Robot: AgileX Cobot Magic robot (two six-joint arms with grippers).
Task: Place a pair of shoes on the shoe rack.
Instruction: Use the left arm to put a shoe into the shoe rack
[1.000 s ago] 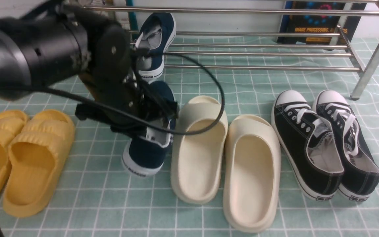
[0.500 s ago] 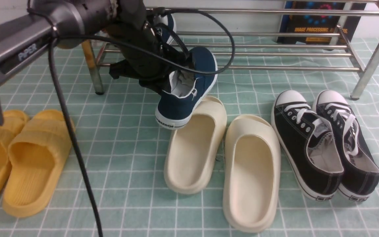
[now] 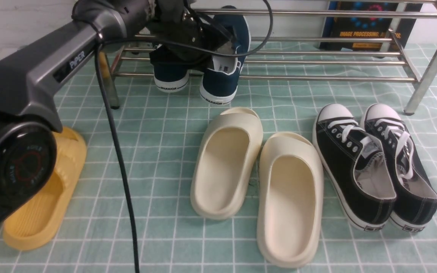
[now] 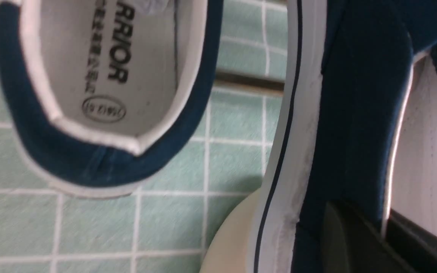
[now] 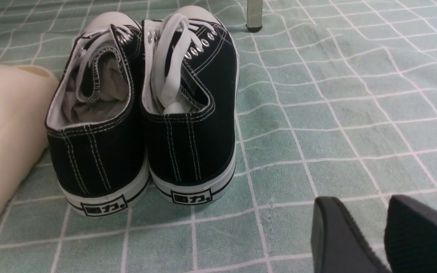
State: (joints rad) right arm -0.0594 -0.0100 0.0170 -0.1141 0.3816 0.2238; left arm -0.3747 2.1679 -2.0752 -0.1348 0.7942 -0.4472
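The shoe rack (image 3: 317,78) of silver tubes stands at the back. One navy slip-on shoe (image 3: 171,77) rests on its lower bars at the left, heel toward me. My left gripper (image 3: 214,43) is shut on the side wall of the second navy shoe (image 3: 220,81) and holds it tilted, heel down, at the rack's front bar just right of the first. In the left wrist view the fingers (image 4: 345,235) pinch that shoe's wall (image 4: 355,113), with the first shoe (image 4: 101,113) beside it. My right gripper (image 5: 370,212) is open, empty and low over the cloth.
On the green checked cloth (image 3: 157,151) lie two cream slides (image 3: 226,163), a pair of black lace-up sneakers (image 3: 359,167) that also shows in the right wrist view (image 5: 142,113), and a yellow slide (image 3: 44,212) partly behind my left arm. A rack leg (image 3: 427,79) stands at the right.
My left arm lifted the second navy shoe off the floor and carried it back and up to the rack, beside the first shoe. The left cream slide shifted slightly.
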